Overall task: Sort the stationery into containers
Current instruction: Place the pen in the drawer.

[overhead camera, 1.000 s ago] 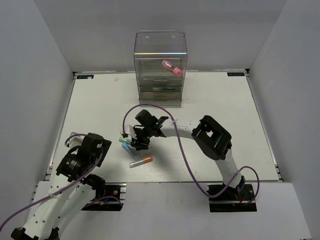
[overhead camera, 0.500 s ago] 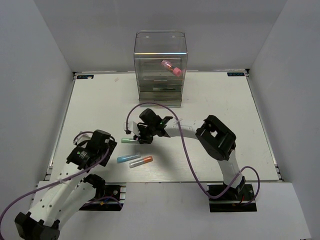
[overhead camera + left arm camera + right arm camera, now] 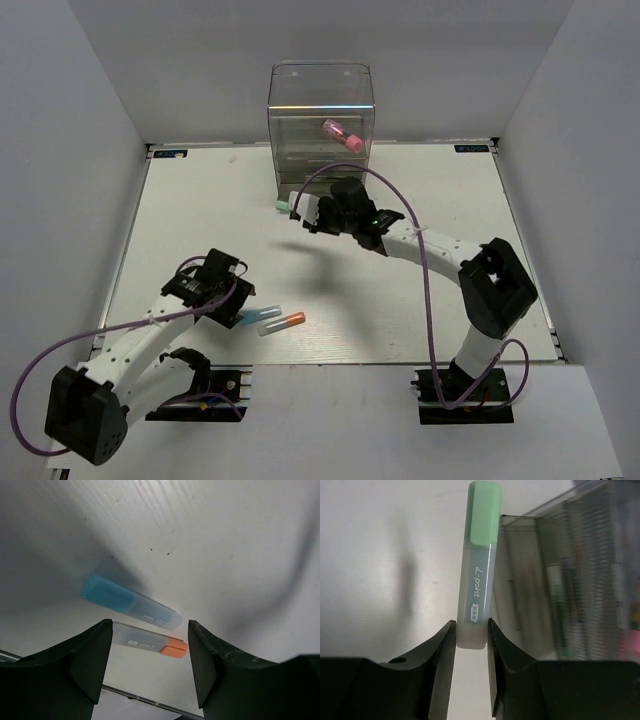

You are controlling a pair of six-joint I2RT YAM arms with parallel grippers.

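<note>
Pinching a green marker printed "L-point", the right hand hovers; left hand gapes empty.

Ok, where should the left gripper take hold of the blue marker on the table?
Probably mid-barrel, from straight above, with the left gripper closing across its width: the blue marker lies flat, with the orange marker close alongside.
</note>
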